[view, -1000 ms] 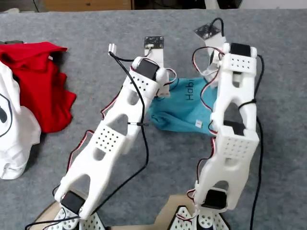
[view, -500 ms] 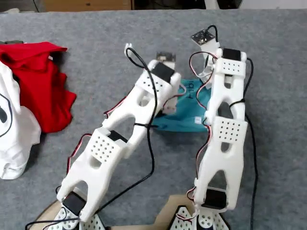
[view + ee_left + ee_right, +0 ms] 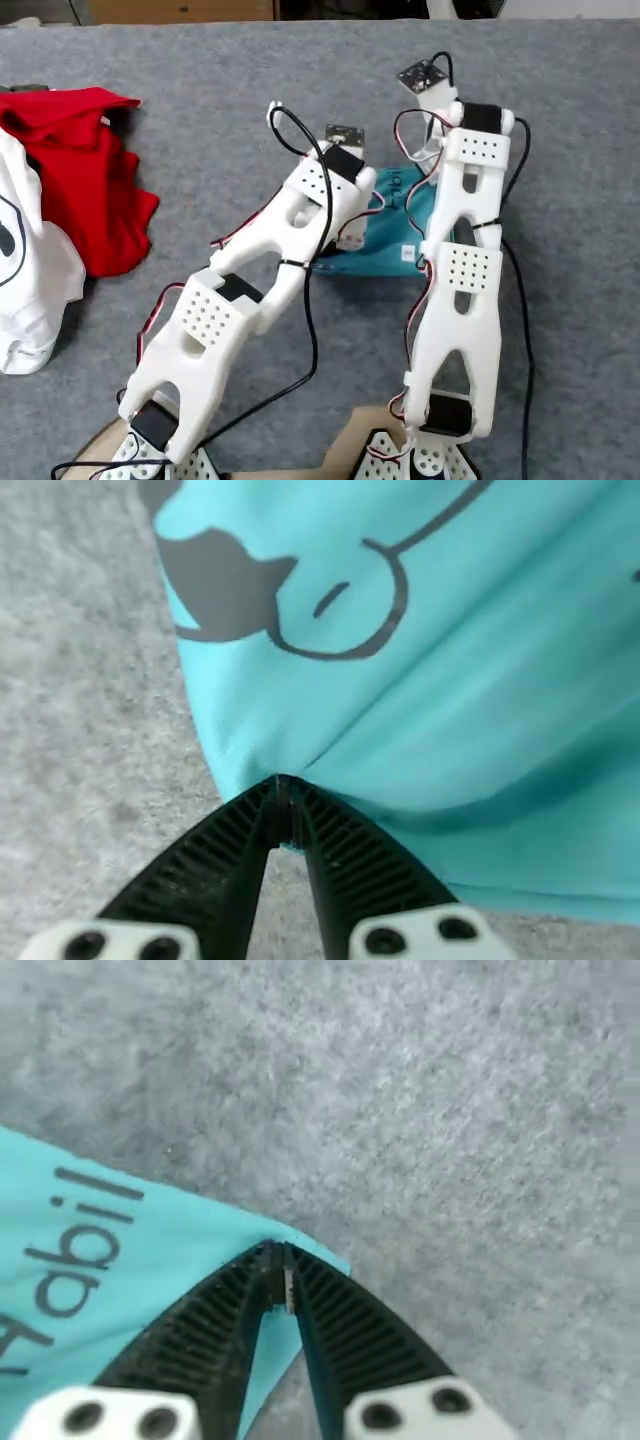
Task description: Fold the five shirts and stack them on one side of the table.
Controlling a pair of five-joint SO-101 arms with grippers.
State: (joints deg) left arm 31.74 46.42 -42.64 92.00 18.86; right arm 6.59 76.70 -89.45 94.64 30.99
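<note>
While both arms leaned in over the middle of the grey table (image 3: 200,60), the teal shirt (image 3: 395,238) lay bunched between them, much of it under their white links. From the high view that was the story: a teal patch with a little white tag at its near edge. Away on the table's far left side, well apart, the red shirt (image 3: 90,180) lay crumpled, with the white shirt (image 3: 30,270) against it at the edge.

The left wrist view brought it in close. The left gripper (image 3: 283,785) had its black ribbed jaws squeezed together, with no gap at the tips, and a pinch of the teal edge caught between them. Cloth creased away from that pinch, and a grey line drawing spread across the fabric beyond.

The right wrist view gave the other end. The right gripper (image 3: 275,1250) was clamped just as tight on a corner of the same shirt. Dark lettering ran along the cloth to one side, and bare grey felt lay past the corner.
</note>
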